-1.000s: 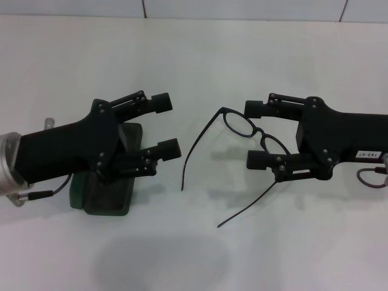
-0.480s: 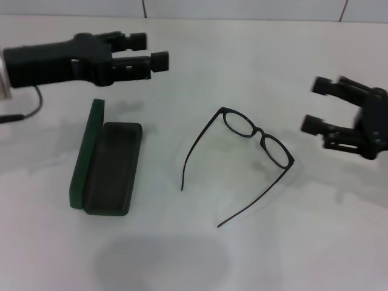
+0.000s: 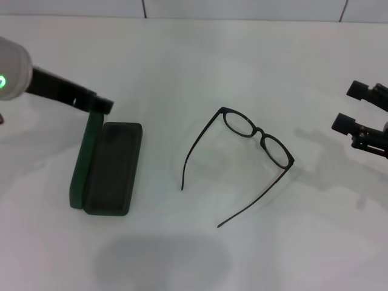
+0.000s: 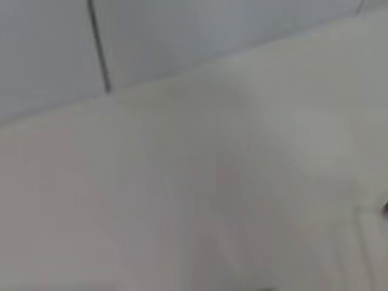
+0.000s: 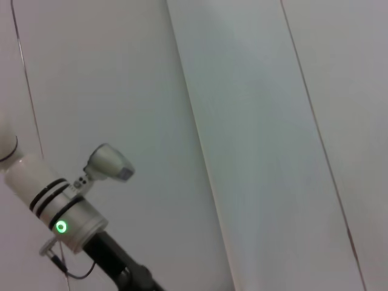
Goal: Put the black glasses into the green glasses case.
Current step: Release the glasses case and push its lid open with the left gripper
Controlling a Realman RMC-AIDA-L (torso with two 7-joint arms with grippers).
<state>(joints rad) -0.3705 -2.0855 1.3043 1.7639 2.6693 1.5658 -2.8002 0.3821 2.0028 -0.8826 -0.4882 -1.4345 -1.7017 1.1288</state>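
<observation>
The black glasses (image 3: pixel 257 138) lie unfolded on the white table (image 3: pixel 194 60) near the middle, temple arms pointing toward the front. The green glasses case (image 3: pixel 113 168) lies open to their left, its lid (image 3: pixel 86 156) standing up along the left side and its dark inside bare. My left gripper (image 3: pixel 100 103) hangs just behind the lid's far end, seen only as a thin black bar. At the right edge my right gripper (image 3: pixel 350 106) is open, well clear of the glasses, nothing between its fingers.
The left arm's grey wrist with a green light (image 3: pixel 12 76) sits at the far left and also shows in the right wrist view (image 5: pixel 60 225). A tiled wall (image 3: pixel 242 9) borders the table's back edge. The left wrist view shows only pale table and wall.
Both arms have drawn back from the middle: the left down and out to the far left, the right out to the right edge. Glasses and case have not moved.
</observation>
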